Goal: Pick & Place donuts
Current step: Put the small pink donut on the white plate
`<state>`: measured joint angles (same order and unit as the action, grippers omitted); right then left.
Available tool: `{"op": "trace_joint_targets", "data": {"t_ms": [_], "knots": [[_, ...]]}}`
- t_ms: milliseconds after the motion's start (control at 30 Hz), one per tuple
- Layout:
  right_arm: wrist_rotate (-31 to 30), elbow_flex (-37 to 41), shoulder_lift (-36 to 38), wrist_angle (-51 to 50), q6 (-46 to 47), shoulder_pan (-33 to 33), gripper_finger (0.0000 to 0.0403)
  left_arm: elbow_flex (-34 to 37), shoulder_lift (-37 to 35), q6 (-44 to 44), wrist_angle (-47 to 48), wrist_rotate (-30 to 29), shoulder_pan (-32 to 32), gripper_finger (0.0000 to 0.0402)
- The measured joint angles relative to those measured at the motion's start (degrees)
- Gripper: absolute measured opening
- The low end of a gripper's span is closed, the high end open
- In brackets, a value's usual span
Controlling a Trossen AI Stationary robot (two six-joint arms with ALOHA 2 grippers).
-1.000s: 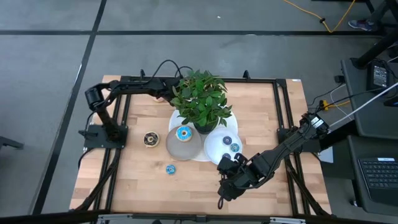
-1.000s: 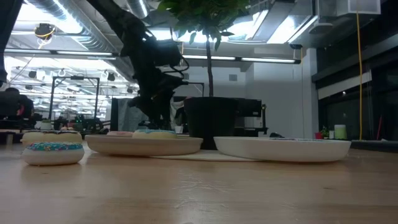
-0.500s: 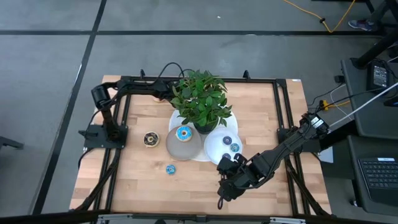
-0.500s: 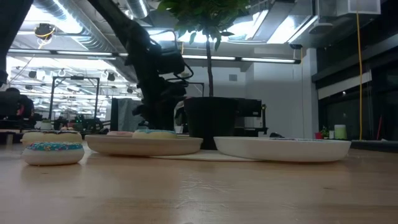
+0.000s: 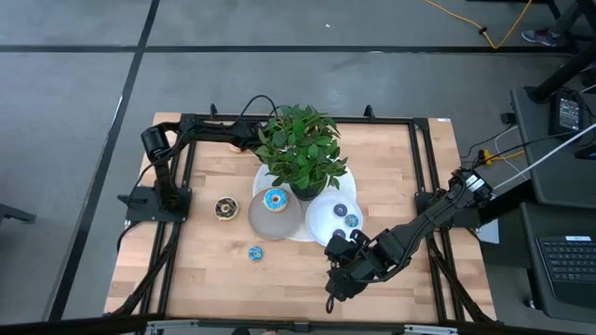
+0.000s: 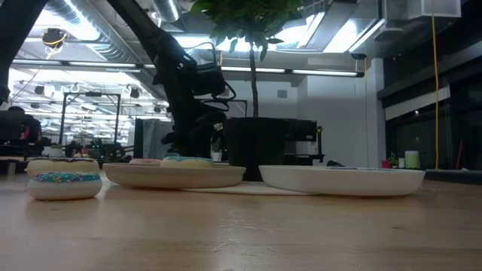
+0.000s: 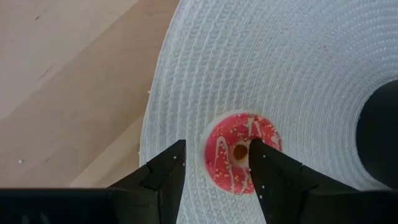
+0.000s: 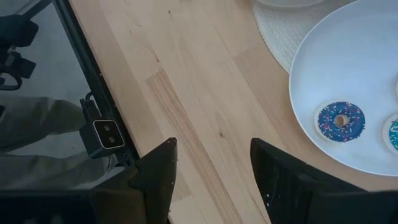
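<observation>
Your left tool [image 7: 214, 165] hangs part-open over the pink donut [image 7: 240, 152] on the woven mat [image 7: 298, 81], gripping nothing; your right tool [image 8: 211, 165] waits open, empty, at the worktop's [image 5: 289, 270] five o'clock.

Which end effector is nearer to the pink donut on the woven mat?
Left. The left end effector hangs directly over the pink donut, fingers apart on either side. The right end effector waits at the table's front, beyond the white plate.

A plant [image 5: 300, 149] stands mid-bench [image 5: 214, 270] on a mat [image 7: 298, 74]. Two plates [image 5: 275, 216] lie just nearer, each bearing donuts [image 5: 276, 199]. Left of them, two more donuts [image 5: 225, 208] lie on the bench.
</observation>
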<state>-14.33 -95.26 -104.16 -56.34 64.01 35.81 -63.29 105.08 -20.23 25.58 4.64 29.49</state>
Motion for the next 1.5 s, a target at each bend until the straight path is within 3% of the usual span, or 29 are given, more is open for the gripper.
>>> {"op": "trace_joint_targets", "data": {"t_ms": [367,800,1200,1500], "knots": [[0.0,0.0,0.0,0.0,0.0,0.0,0.0204,0.0,0.2,0.0,0.3,0.1,0.2,0.0111],[0.0,0.0,0.0,0.0,0.0,0.0,0.0204,0.0,1.3,0.0,-0.1,0.2,-0.2,0.0094],[0.0,0.0,0.0,0.0,0.0,0.0,0.0204,0.0,1.3,0.0,-0.2,0.2,-0.2,0.0021],[0.0,0.0,0.0,0.0,0.0,0.0,0.0204,0.0,-2.2,-2.2,1.9,-0.1,0.3,0.0014]]}}
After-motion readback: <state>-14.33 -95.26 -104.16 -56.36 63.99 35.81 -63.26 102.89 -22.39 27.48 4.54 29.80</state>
